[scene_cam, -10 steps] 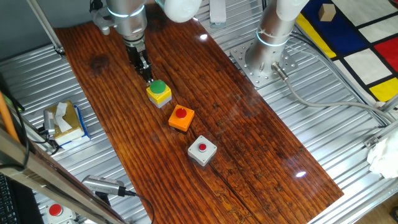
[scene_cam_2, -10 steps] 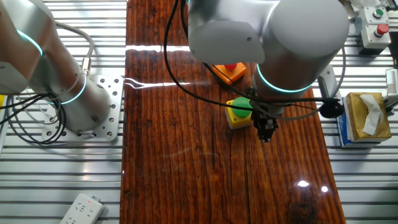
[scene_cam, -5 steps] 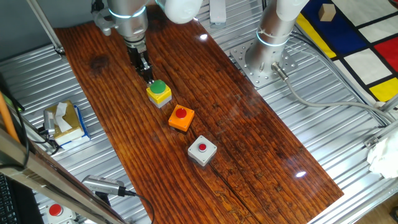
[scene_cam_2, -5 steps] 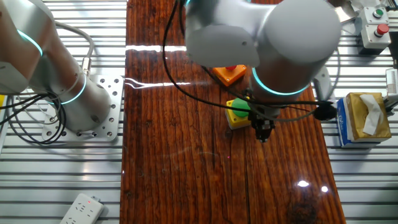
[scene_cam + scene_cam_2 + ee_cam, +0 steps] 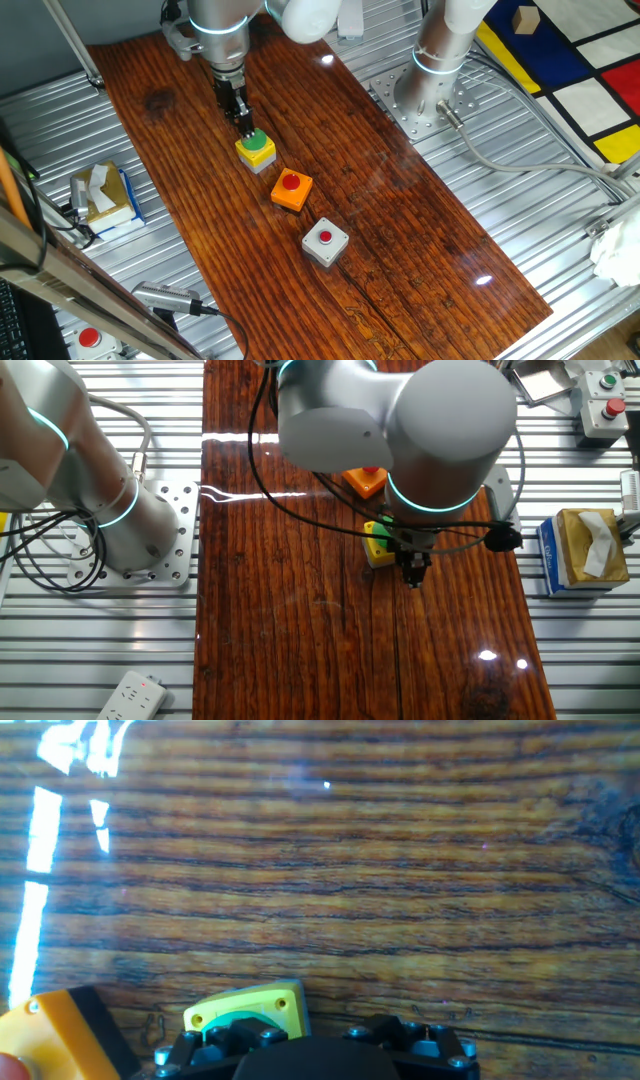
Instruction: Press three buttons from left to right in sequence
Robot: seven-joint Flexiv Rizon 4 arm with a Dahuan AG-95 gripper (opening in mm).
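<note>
Three button boxes lie in a diagonal row on the wooden table [image 5: 400,220]. The yellow box with green cap [image 5: 256,148] is farthest, then the orange box with red cap [image 5: 291,190], then the grey box with red cap [image 5: 325,243]. My gripper [image 5: 244,127] points down at the far-left edge of the green cap, just above it; contact is unclear. In the other fixed view the arm hides part of the yellow box [image 5: 376,546] and orange box [image 5: 362,482], and all of the grey box. The hand view shows the yellow box [image 5: 252,1011] and orange box [image 5: 55,1032] at the bottom. The hand view shows a gap between the fingertips.
A tissue box [image 5: 100,195] lies on the metal surface left of the table. A second arm's base [image 5: 430,90] stands at the far right. A whitish button housing [image 5: 600,405] and a power strip [image 5: 130,695] lie off the table.
My arm has shifted toward the yellow box, so the gripper tip now stands at the green cap's edge and the arm covers more of that box in the other fixed view.
</note>
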